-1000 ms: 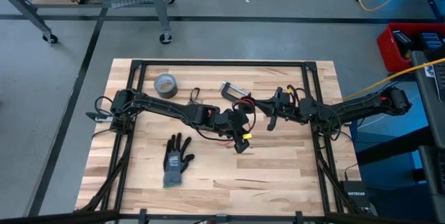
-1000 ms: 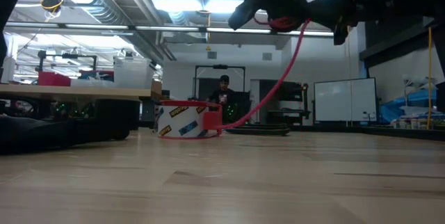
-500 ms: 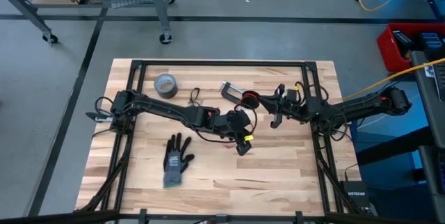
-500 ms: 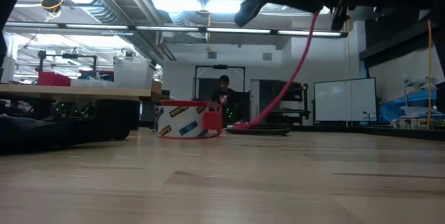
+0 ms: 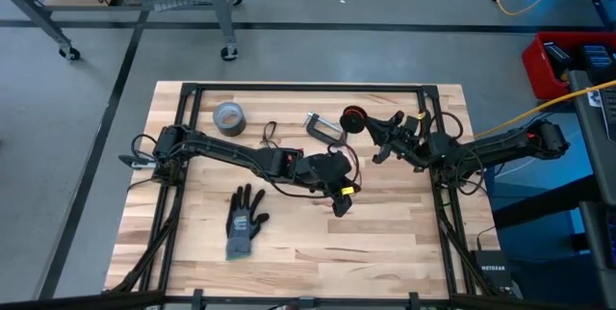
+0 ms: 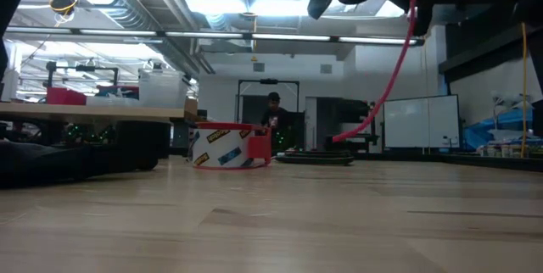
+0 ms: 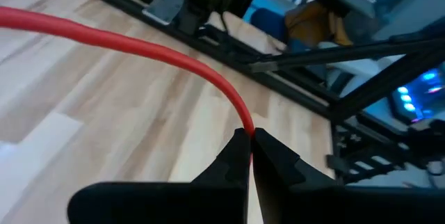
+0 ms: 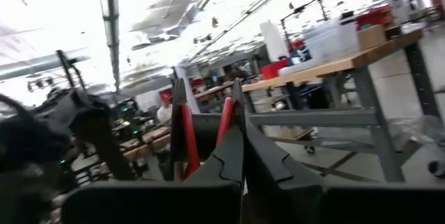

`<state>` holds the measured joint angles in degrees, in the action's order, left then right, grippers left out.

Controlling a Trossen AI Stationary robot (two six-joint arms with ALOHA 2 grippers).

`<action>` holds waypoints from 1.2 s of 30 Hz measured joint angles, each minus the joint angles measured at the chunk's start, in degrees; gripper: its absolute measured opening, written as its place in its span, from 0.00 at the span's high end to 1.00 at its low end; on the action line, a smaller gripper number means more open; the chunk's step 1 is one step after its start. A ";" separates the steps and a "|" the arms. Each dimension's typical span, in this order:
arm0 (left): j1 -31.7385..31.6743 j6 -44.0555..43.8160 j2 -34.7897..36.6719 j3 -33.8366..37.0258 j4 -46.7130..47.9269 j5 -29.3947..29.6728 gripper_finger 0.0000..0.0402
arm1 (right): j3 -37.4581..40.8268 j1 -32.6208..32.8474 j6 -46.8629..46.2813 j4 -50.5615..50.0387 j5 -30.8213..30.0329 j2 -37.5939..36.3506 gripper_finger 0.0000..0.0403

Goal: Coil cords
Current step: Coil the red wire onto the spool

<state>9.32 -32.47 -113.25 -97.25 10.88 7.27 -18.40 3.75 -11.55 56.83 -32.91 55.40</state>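
Observation:
The red cord (image 7: 139, 46) runs between my two grippers. My left gripper (image 5: 340, 206) is shut on it near the table's middle, above the wood. My right gripper (image 5: 371, 125) is at the far right with a small red coil (image 5: 353, 116) at its fingertips; in the right wrist view two red strands (image 8: 188, 140) stand beside its shut fingers. In the low view the cord (image 6: 386, 86) hangs in a slack curve above the table. The black cord (image 5: 269, 134) lies looped on the wood beside my left arm. My left gripper pinches a single strand of the red cord (image 7: 247, 125) between its two fingertips. From there the cord leaves in a slack arc, clear of the wood. My right gripper is shut with red loops of the cord (image 8: 224, 123) against its fingers; the fingers hide the place of contact. The coil is lifted clear of the table.
A grey duct-tape roll (image 5: 229, 117) lies at the far left. A tape ring in a red holder (image 6: 229, 146) stands near the far middle. A dark glove (image 5: 245, 221) lies near the front left. A black frame (image 5: 428, 108) rims the table. A person (image 6: 273, 108) stands in the room behind.
My right gripper has gone up and toward the table's far edge, carrying the red coil with it. The hanging part of the red cord has swung toward the right of the low view. My left gripper has kept its hold and shifted slightly.

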 joint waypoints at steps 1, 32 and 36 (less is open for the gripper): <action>0.00 -0.02 0.00 0.00 -0.52 -0.68 1.00 | -0.07 0.00 0.02 -0.05 -0.90 0.00 0.99; -3.80 -0.52 4.34 -0.04 -1.43 -8.99 1.00 | -3.45 0.00 0.93 -21.50 3.64 0.00 0.99; -4.65 -0.59 4.42 -0.04 -1.20 -9.68 1.00 | -3.45 0.00 0.92 -22.02 5.51 0.00 0.99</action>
<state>4.67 -33.06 -108.84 -97.30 9.68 -2.42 -21.85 3.75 -10.63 34.81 -27.40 55.40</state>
